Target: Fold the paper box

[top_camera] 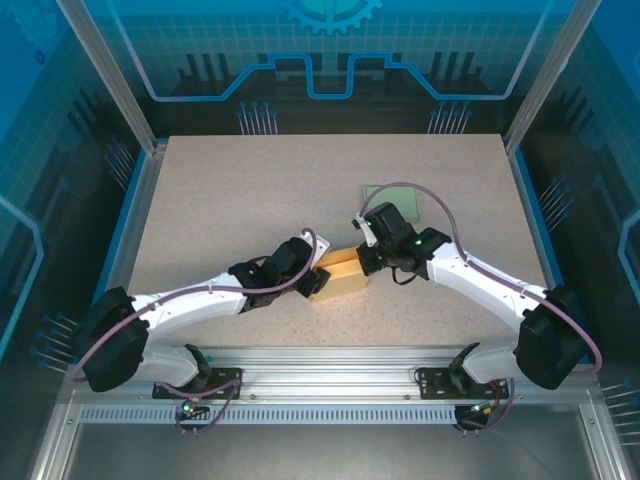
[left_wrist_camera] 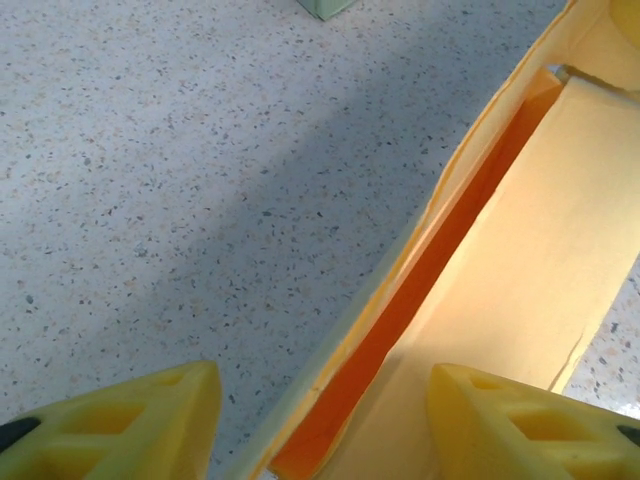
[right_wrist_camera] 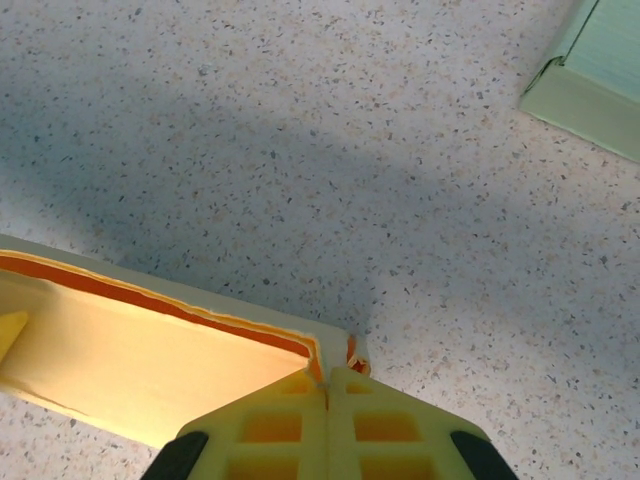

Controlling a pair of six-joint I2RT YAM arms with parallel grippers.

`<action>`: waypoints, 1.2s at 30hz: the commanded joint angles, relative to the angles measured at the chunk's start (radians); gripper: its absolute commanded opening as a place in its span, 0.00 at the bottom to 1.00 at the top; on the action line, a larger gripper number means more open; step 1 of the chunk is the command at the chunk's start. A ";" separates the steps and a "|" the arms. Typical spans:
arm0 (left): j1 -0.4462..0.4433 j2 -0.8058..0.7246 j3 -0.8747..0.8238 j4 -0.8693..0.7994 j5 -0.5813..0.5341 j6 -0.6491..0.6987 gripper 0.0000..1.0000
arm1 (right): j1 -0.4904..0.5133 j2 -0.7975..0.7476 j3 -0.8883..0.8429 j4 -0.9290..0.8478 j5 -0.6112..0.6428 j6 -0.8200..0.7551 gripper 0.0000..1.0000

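My right hand (right_wrist_camera: pixel 328 385) is pressed together on a corner of the yellow paper box (right_wrist_camera: pixel 150 370), pinching its thin wall. That arm reaches in low from the right, its wrist bent toward the middle of the desk (top_camera: pixel 250 200). My left hand (left_wrist_camera: pixel 322 370) is spread, straddling the box's long wall, with its arm stretched in from the left. The box lies between both hands, toward the front middle of the desk. It is oblong, open-topped matte card with an orange inner layer. The desk is pale, speckled and stone-like. A pale green box (right_wrist_camera: pixel 600 80) sits apart, farther back.
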 commanded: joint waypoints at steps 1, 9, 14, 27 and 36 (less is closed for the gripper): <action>-0.011 0.040 0.008 -0.055 -0.058 -0.036 0.57 | 0.043 0.018 0.012 -0.015 -0.011 0.037 0.00; -0.012 -0.044 0.038 -0.152 -0.119 -0.111 0.48 | 0.044 0.014 0.007 -0.017 0.011 0.038 0.00; -0.012 -0.042 0.047 -0.183 -0.114 -0.142 0.42 | 0.046 0.011 -0.007 -0.001 0.003 0.049 0.00; -0.050 0.007 0.101 -0.215 -0.154 -0.239 0.27 | 0.072 0.010 -0.022 0.017 0.019 0.067 0.01; -0.101 0.053 0.132 -0.223 -0.284 -0.305 0.27 | 0.080 0.001 -0.047 0.034 0.026 0.081 0.01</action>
